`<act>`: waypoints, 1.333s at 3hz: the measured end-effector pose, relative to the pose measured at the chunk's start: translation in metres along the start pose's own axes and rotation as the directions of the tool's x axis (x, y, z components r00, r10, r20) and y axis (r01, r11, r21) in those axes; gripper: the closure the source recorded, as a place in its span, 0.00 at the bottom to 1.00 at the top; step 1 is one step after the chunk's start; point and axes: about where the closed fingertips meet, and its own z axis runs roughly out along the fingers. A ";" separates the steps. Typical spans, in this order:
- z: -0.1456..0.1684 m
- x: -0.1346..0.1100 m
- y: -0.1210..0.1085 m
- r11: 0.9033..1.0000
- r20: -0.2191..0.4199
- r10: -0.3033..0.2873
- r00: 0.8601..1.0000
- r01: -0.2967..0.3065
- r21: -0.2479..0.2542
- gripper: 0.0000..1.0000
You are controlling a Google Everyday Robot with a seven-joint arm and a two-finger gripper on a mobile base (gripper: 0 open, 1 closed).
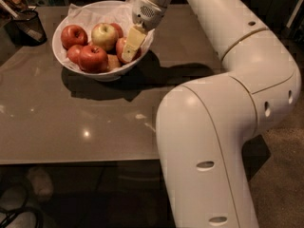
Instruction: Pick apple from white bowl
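Note:
The white bowl (64, 63), lined with crumpled white paper, stands at the table's far left and holds several apples. A dull orange-red apple (118, 48) lies at the bowl's right side, next to a yellow-green apple (104, 34). My gripper (129, 51) reaches down into the right side of the bowl, directly against this orange-red apple and covering its right half. Glossier red apples (92, 57) lie to the left in the bowl.
A small black mesh cup (28, 25) stands at the far left edge of the brown table (95, 122). My large white arm (223, 127) arches over the table's right side. The table's front edge runs across the lower part of the view.

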 end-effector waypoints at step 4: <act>-0.026 -0.016 0.000 0.996 0.028 -0.020 0.999 0.017 0.082 1.00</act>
